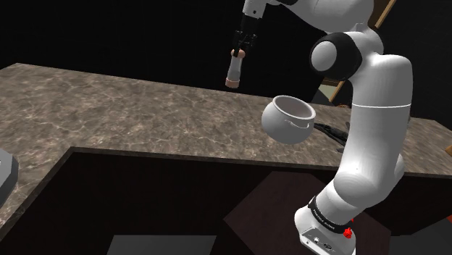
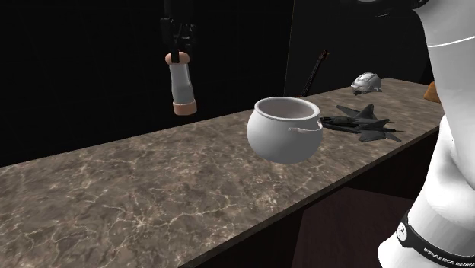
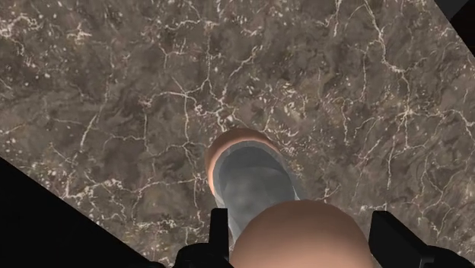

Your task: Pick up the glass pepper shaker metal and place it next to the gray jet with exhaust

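Well, we see a brown, white-veined stone counter [image 1: 109, 123] with a black area behind it. On it stand a pale grey pot [image 2: 285, 129] and, just beyond it, a dark jet [image 2: 361, 122] (a small grey object [image 2: 368, 81] lies farther along). We find the gripper [image 1: 237, 52] clamped on the shaker [image 2: 183, 85], its fingers [image 3: 219, 232] pressed to either side of the pinkish top cap. The shaker hangs upright in the air over the counter's far edge, clear of the stone and well apart from the jet, with the pot between them.
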